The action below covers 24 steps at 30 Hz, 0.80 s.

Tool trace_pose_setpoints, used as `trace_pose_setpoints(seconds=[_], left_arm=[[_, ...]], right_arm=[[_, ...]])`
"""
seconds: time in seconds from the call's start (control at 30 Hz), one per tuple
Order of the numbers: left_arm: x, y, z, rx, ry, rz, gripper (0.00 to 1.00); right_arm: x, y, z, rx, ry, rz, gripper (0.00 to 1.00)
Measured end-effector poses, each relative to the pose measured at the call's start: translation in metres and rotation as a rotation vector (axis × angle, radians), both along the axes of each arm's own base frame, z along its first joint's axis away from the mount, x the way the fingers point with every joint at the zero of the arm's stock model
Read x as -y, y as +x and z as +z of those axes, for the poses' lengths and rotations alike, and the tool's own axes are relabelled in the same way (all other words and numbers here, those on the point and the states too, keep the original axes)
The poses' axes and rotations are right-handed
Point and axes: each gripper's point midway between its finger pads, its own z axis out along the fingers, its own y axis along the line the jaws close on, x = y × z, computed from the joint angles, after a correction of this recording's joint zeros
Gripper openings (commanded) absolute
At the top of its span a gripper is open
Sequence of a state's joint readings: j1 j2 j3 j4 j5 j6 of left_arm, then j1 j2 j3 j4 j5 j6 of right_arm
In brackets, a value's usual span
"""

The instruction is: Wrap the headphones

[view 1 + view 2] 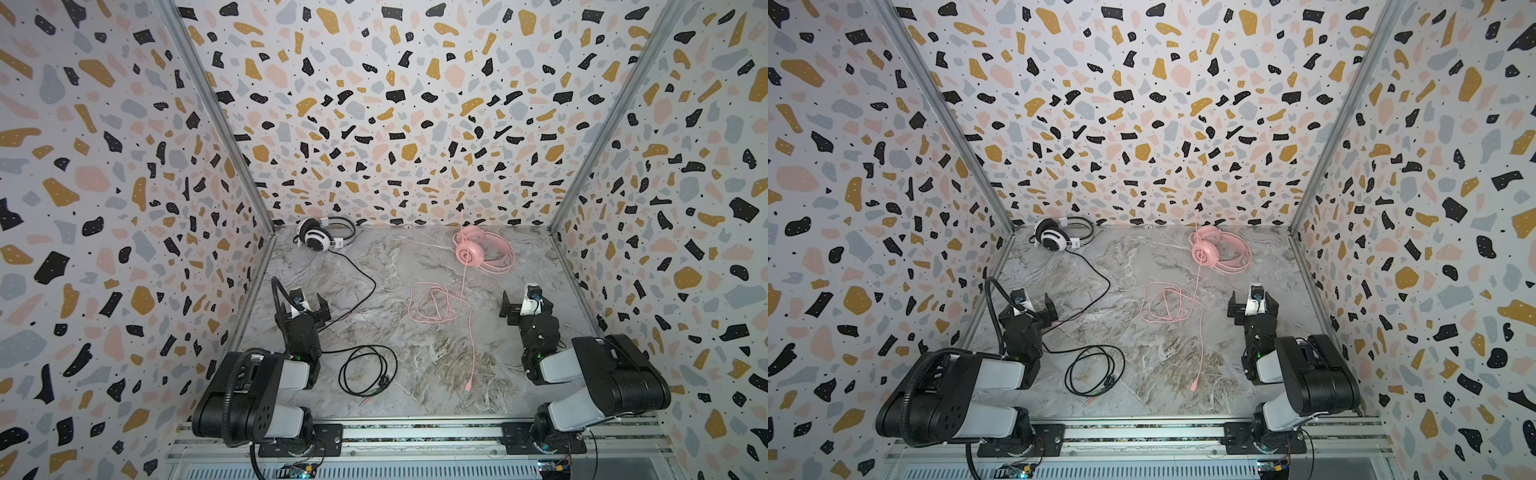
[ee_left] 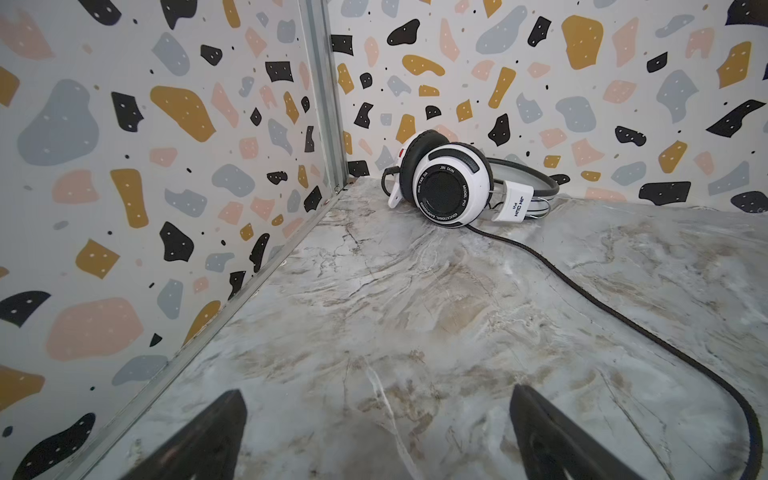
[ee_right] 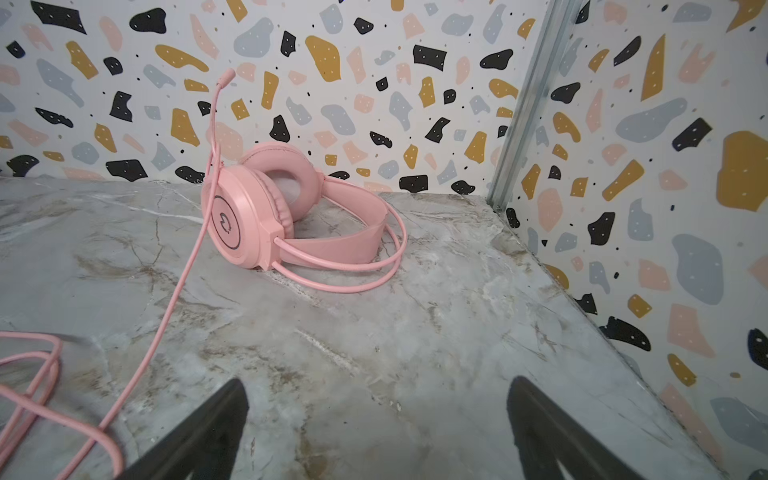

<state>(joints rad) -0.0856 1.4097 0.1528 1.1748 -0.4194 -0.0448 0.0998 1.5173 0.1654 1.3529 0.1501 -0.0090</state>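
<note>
Progress on the wrapping stands at nil, judged from the present layout.

White-and-black headset [image 1: 318,237] lies on its side in the far left corner of the bench [image 1: 415,374], close to the back wall [image 1: 415,124]. Its black cable [image 2: 555,268] runs forward in a loose curve and ends in an untidy coil near the front edge, jack end [image 1: 365,401] lying free. No turn of it sits around the headband or cups.

Pink headset [image 1: 473,251] lies at the far right, also on its side, with its microphone boom [image 3: 214,120] standing up in front of the back wall. Its pink cable [image 3: 164,320] drops forward into slack loops at mid-bench. A single strand then runs on towards the front, pink plug [image 1: 468,386] free. It is likewise unwrapped.

Left end effector [image 1: 301,307] hovers over the left of the bench with jaws spread wide and nothing between them. The left wrist view shows its fingers [image 2: 216,428] apart over bare marble, aimed at the white-and-black headset and well apart from it. Right end effector [image 1: 527,305] stands likewise on the right, jaws wide and empty, facing the pink headset from a distance. The pink loops lie near it, untouched.

Outstanding: both cables are to be gathered and wound onto their headsets. In my judgement either job begins with taking hold of a cable or a headset, and neither is in hand.
</note>
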Motion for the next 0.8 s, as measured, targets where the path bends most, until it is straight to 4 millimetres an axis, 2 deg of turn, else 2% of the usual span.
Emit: trace_pose_setpoints(seconds=[0.8], left_arm=[[0.0,0.0,0.0,0.0,0.0,0.0,1.0]], right_arm=[[-0.009,-0.0003,0.0052,0.021,-0.014,0.027,0.99]])
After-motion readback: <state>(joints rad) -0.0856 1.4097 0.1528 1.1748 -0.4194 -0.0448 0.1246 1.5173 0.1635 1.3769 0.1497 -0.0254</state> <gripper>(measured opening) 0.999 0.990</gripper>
